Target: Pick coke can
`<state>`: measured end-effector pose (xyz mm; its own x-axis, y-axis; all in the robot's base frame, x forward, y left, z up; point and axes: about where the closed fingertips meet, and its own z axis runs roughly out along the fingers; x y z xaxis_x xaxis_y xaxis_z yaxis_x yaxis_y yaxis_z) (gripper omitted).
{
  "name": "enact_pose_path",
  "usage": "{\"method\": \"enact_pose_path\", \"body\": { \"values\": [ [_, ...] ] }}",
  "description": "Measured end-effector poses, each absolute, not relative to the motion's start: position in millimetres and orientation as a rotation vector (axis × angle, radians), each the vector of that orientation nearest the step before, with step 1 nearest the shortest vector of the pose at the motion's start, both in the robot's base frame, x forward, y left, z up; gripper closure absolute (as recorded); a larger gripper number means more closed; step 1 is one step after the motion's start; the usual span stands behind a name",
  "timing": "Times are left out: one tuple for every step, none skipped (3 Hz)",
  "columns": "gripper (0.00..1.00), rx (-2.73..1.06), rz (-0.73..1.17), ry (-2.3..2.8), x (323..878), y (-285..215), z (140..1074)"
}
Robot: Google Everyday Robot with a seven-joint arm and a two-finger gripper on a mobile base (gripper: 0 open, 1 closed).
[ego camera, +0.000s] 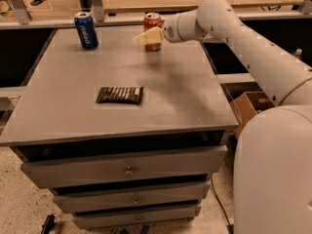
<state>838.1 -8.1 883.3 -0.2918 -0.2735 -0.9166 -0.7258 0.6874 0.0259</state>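
Gripper (146, 36) at coke can (152, 20), not picked up yet.
Not squeezing; left to do: grab + lift off table (170, 87).

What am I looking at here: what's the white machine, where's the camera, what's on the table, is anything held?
The white bulk at right is the robot's body; its one arm reaches over the grey table. The single camera looks down from beside that body. A blue can stands far left, the red coke can at the far edge, and a dark wrapped bar lies mid-table. The tool at the arm's end is right at the coke can, overlapping its front. The can stands on the table; it is not gripped.
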Motion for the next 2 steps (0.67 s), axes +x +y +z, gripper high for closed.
{"method": "enact_pose_path", "body": {
  "values": [
    [0.0,-0.796,0.536,1.875,844.4,-3.6,877.5],
    [0.0,-0.809,0.532,1.882,853.1,-5.0,869.9]
  ]
}}
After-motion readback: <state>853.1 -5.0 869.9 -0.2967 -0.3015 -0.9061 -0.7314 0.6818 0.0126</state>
